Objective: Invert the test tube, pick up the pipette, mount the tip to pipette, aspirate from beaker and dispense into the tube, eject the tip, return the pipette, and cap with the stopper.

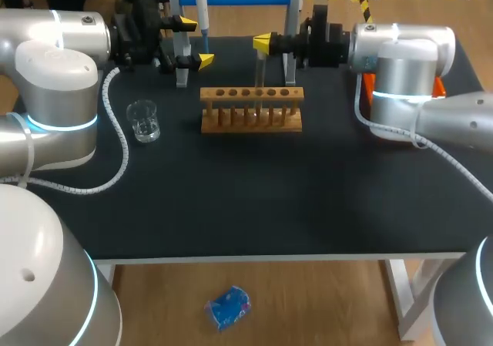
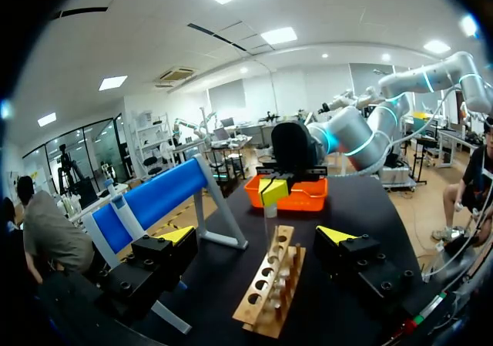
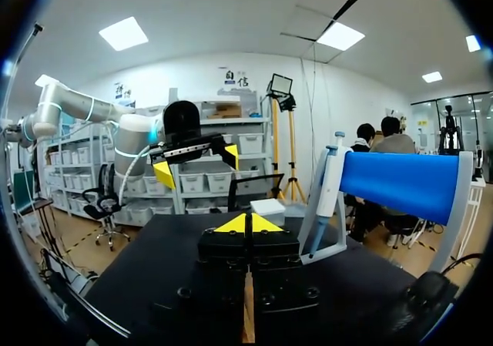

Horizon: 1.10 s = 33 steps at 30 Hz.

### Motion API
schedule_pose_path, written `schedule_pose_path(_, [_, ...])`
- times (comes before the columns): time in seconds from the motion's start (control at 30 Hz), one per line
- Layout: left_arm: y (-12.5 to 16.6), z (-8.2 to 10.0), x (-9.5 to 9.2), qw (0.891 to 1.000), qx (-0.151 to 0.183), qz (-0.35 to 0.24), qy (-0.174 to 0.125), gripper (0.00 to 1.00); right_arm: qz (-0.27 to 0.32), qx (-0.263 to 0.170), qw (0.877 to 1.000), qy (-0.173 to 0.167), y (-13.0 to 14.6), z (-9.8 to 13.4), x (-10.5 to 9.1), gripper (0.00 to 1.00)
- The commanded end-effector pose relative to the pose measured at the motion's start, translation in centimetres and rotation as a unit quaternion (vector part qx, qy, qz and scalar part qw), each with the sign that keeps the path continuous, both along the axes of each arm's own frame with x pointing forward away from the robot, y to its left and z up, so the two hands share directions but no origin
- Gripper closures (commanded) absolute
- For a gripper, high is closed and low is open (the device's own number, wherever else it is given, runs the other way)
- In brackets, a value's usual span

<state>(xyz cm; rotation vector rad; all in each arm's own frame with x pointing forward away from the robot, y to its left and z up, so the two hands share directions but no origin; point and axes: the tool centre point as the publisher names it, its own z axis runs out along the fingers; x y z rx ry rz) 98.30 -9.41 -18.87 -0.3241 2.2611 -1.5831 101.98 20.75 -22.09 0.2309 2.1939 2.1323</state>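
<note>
right end effector (image 1: 264, 44) pinched shut on thin clear glass test tube (image 1: 259, 74). tube hangs vertical, right above light wooden rack (image 1: 293, 95) on far side of black surface (image 1: 254, 199). left end effector (image 1: 194, 41) wide open, empty, nearer white-blue pipette (image 1: 202, 11).

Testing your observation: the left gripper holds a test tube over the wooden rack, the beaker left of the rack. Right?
No: the right gripper holds the test tube over the wooden rack, the beaker left of it; see the head view.
</note>
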Motion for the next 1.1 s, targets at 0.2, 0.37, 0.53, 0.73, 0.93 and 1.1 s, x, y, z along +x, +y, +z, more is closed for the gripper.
schedule_pose_path(0.2, [0.0, -0.2, 0.0, 1.000, -0.002, 0.001, -0.002, 0.00, -0.015, -0.019, 0.999, -0.027, -1.1, 2.7, -0.1, 1.00])
schedule_pose_path(0.37, [0.0, -0.2, 0.0, 1.000, -0.002, 0.001, -0.002, 0.00, -0.036, -0.039, 0.998, -0.043, -2.5, 4.3, 0.0, 1.00])
schedule_pose_path(0.53, [0.0, -0.2, 0.0, 1.000, -0.002, 0.001, -0.002, 0.00, -0.056, -0.067, 0.994, -0.059, -4.0, 5.6, -0.1, 0.77])
schedule_pose_path(0.73, [0.0, -0.2, 0.0, 1.000, -0.002, 0.001, -0.002, 0.00, -0.076, -0.089, 0.991, -0.069, -5.8, 7.0, -0.6, 0.00])
schedule_pose_path(0.93, [0.0, -0.2, 0.0, 1.000, -0.002, 0.001, -0.002, 0.00, -0.078, -0.091, 0.990, -0.070, -6.0, 7.2, -0.7, 0.00])
schedule_pose_path(1.1, [0.0, -0.2, 0.0, 1.000, -0.002, 0.001, -0.002, 0.00, -0.078, -0.091, 0.990, -0.070, -6.0, 7.2, -0.7, 0.00])
